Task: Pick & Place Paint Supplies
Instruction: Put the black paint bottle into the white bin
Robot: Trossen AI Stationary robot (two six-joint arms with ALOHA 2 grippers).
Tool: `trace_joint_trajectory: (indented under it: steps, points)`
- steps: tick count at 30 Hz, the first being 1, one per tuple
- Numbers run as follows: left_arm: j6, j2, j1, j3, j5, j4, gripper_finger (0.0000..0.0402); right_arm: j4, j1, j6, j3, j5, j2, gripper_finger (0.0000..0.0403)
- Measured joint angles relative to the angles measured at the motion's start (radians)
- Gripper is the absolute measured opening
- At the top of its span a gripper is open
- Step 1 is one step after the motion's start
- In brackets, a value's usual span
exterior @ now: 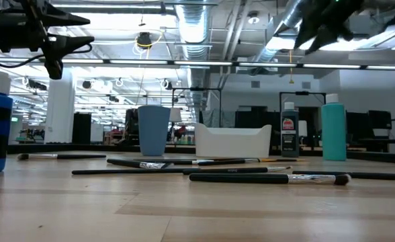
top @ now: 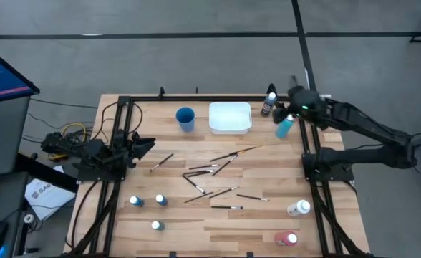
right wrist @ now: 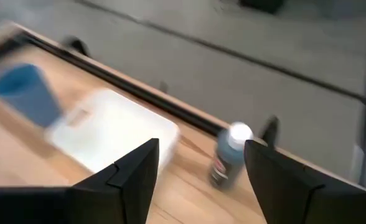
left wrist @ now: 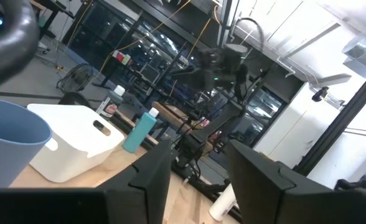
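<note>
Several thin dark-handled paintbrushes point(top: 210, 175) lie scattered flat on the middle of the table. A teal bottle point(top: 284, 127) and a dark bottle point(top: 269, 104) stand near the far right corner. Three blue bottles point(top: 135, 201) stand near the left front. A white bottle point(top: 298, 208) and a red bottle point(top: 287, 239) stand at the right front. My right gripper point(top: 292, 89) hangs open above the far right corner, over the dark bottle point(right wrist: 229, 155), well above both bottles there point(exterior: 333, 131). My left gripper point(top: 152, 145) waits open at the left edge, raised.
A blue cup point(top: 185, 118) and a white rectangular tray point(top: 230, 117) stand side by side at the far middle. Black frame rails point(top: 117, 165) run along the table's left and right sides. Bare wood shows between the brushes and the near edge.
</note>
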Motion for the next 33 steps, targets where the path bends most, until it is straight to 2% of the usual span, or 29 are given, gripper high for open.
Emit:
trace_joint_trajectory:
  steps: [4, 9, 11, 17, 22, 28, 33]
  points:
    - [-0.005, 0.0, 0.0, 0.0, 0.0, 0.003, 0.0164, -0.001, -0.092, 0.009, 0.005, -0.025, 0.087, 0.0232]
    - [-0.007, 0.0, 0.0, 0.0, 0.0, 0.003, 0.0179, -0.004, -0.191, 0.008, 0.004, -0.189, 0.174, 0.0248]
    - [-0.008, 0.0, 0.0, 0.0, 0.0, 0.003, 0.0184, -0.005, -0.221, 0.004, 0.004, -0.218, 0.204, 0.0257]
    - [-0.028, 0.0, 0.0, 0.0, 0.0, 0.005, 0.0195, 0.0, -0.279, 0.001, 0.004, -0.219, 0.251, 0.0265]
    - [-0.029, 0.0, 0.0, 0.0, 0.0, 0.007, 0.02, 0.018, -0.288, -0.041, 0.018, -0.295, 0.289, 0.0265]
    - [-0.032, 0.0, 0.0, 0.0, 0.0, 0.01, 0.0201, -0.029, -0.309, -0.065, 0.125, -0.288, 0.385, 0.0265]
    - [-0.032, 0.0, 0.0, -0.001, 0.0, 0.011, 0.02, -0.142, -0.332, -0.079, 0.231, -0.273, 0.459, 0.0265]
